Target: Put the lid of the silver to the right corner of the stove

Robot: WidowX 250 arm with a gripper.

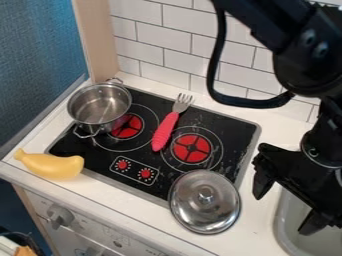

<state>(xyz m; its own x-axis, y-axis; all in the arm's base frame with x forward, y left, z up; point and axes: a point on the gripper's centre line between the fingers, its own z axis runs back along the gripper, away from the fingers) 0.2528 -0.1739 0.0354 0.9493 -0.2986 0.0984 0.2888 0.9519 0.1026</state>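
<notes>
Silver lid (204, 210), knob up, and look where it sits: right across the front right corner of the stove (220, 112), part of it over the black top and the lower part out over the white counter (123, 191). Just right of it, the black gripper (286, 205) hangs down with its two fingers spread wide, nothing between them, one on the lid's side and the other over the grey sink (283, 231). The lid and the gripper are apart.

Over to the back left corner, and there's the silver pot (100, 106), upright, open at the top, a loop handle on each side, sitting partly over the left burner (127, 131). In the middle, the fork (166, 127) lies between the two burners, pink handle towards the front, metal tines reaching the back edge. The right burner (192, 148) shows its red disc, between the fork and the stove's right edge, with the lid in front of it. Down at the front left corner we have the yellow banana (52, 165), lying on its side along the counter, its right end up by the stove's front edge. Behind it all runs the white tiled wall (167, 46).
</notes>
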